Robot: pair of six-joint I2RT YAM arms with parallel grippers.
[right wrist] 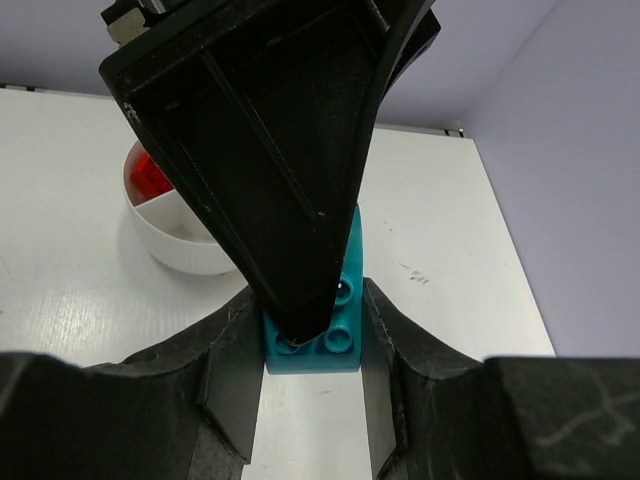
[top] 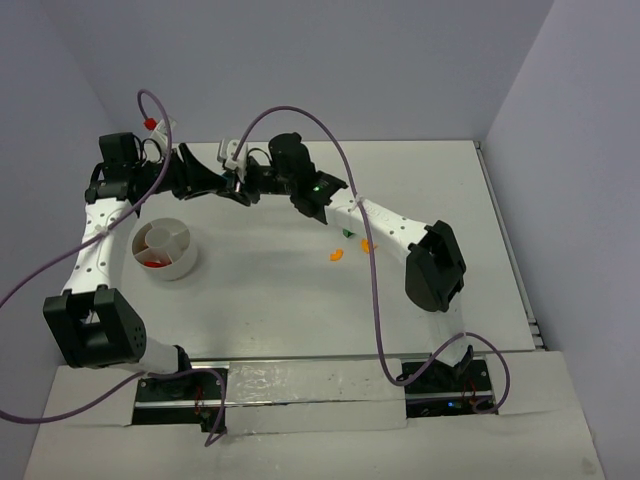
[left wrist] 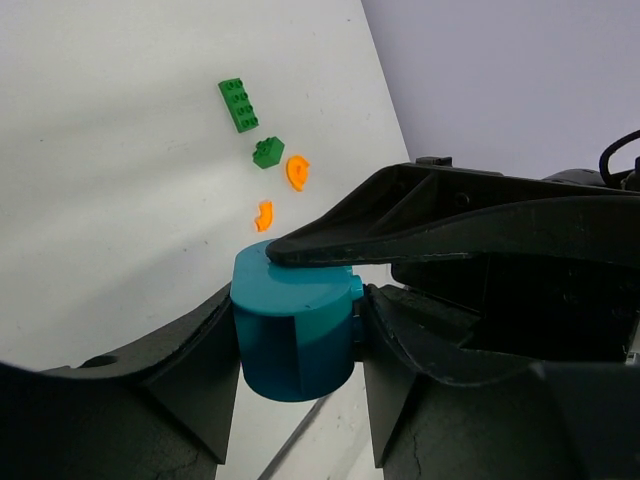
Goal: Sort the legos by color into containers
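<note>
A cyan lego hangs above the table at the back, between my two grippers. My left gripper presses its fingers against the brick's two flanks. My right gripper is opening on the same brick from the opposite direction, one of its fingers lying over the brick's top in the left wrist view. The round white bowl with its divided containers stands front left and holds a red lego. The cyan brick is mostly hidden in the top view.
Two green legos and two curved orange legos lie loose on the white table; the top view shows them under the right forearm, orange and green. Purple cables arc over both arms.
</note>
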